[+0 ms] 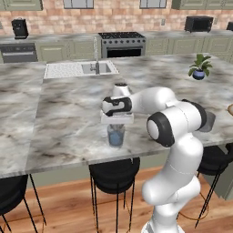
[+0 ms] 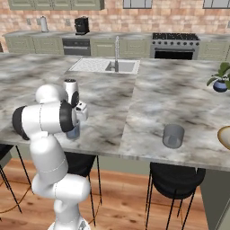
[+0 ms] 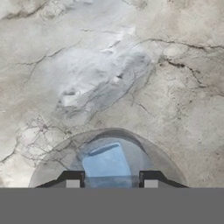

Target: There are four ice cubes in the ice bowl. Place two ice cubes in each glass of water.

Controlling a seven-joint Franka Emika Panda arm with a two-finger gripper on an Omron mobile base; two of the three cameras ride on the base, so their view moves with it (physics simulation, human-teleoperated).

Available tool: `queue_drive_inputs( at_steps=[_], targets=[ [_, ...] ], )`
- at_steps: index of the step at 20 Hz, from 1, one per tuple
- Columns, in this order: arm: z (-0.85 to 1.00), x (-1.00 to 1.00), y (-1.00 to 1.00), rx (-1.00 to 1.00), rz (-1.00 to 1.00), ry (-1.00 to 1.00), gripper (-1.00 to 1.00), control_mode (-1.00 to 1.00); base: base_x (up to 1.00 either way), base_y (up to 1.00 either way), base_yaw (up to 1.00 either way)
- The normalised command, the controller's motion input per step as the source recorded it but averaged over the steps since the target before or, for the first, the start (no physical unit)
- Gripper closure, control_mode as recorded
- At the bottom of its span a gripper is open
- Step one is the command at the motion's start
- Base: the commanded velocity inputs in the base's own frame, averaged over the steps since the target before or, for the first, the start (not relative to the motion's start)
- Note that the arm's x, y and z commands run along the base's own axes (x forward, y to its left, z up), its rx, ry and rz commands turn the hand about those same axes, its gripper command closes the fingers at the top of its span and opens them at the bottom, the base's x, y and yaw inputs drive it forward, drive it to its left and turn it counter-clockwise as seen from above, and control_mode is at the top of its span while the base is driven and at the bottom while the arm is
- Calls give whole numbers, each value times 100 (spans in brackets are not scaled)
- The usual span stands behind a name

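Observation:
My gripper hangs straight over the left glass of water, which stands near the counter's front edge. In the hand view the gripper is shut on a pale blue ice cube, held just above the glass's round rim. From the right base view the arm's elbow covers part of this glass. The second glass stands apart, further right along the front edge. The ice bowl shows as a tan sliver at the right border, also seen as a bowl edge.
A blue plant pot stands at the back right of the marble island. The sink with its faucet is set in at the back left. Black stools stand under the front edge.

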Motion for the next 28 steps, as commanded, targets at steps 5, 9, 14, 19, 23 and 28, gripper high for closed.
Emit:
queue_drive_inputs(
  at_steps=[5, 9, 14, 19, 23, 28],
  targets=[
    [-9, 0, 7, 0, -4, 0, 100, -100, 0, 0, 0],
    [-3, 0, 2, 0, -3, 0, -100, -100, 0, 0, 0],
    [0, 0, 0, 0, -3, 0, -100, -100, 0, 0, 0],
    [0, 0, 0, 0, -3, 0, -100, -100, 0, 0, 0],
    [4, 0, 0, 0, -3, 0, -100, -100, 0, 0, 0],
    [16, -2, 0, 0, -5, 0, -100, -100, 0, 0, 0]
  ],
)
